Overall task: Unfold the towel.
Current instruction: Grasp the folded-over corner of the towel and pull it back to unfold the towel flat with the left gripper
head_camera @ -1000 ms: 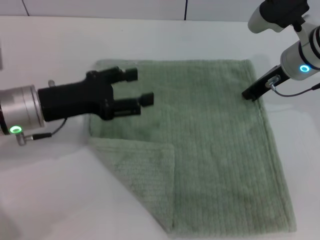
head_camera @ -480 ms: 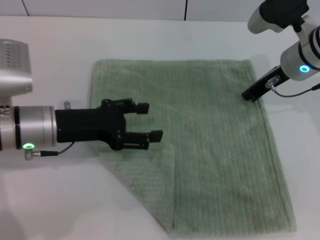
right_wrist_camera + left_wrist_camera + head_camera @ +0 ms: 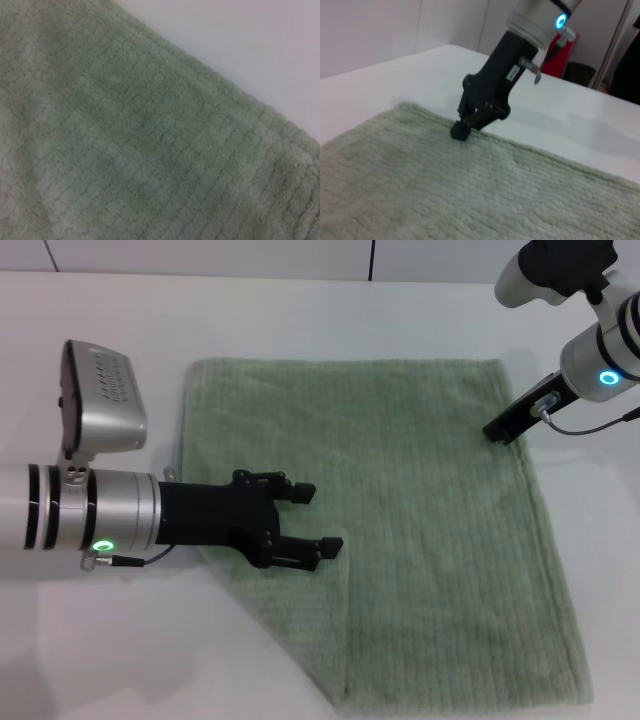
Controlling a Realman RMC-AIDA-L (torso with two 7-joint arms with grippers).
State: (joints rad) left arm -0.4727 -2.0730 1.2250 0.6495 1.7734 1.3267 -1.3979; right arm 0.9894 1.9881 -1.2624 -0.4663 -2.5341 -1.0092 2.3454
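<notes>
The pale green towel (image 3: 430,510) lies flat on the white table, with its near-left corner folded over as a triangular flap (image 3: 300,625). My left gripper (image 3: 318,519) is open. It hovers low over the flap's upper edge, one finger on each side of that edge. My right gripper (image 3: 497,430) is shut, its tip resting on the towel's far right corner. The left wrist view shows that tip (image 3: 461,131) pressing the towel (image 3: 445,200) near its hem. The right wrist view is filled by towel (image 3: 140,140) and a strip of table.
White table (image 3: 300,310) surrounds the towel on all sides, with a wide bare area at the near left. A red object (image 3: 564,52) and a dark bin (image 3: 580,74) stand beyond the table's far side in the left wrist view.
My left arm has moved nearer and to the right, from the towel's far left part to the folded flap, still open. The right arm has stayed put.
</notes>
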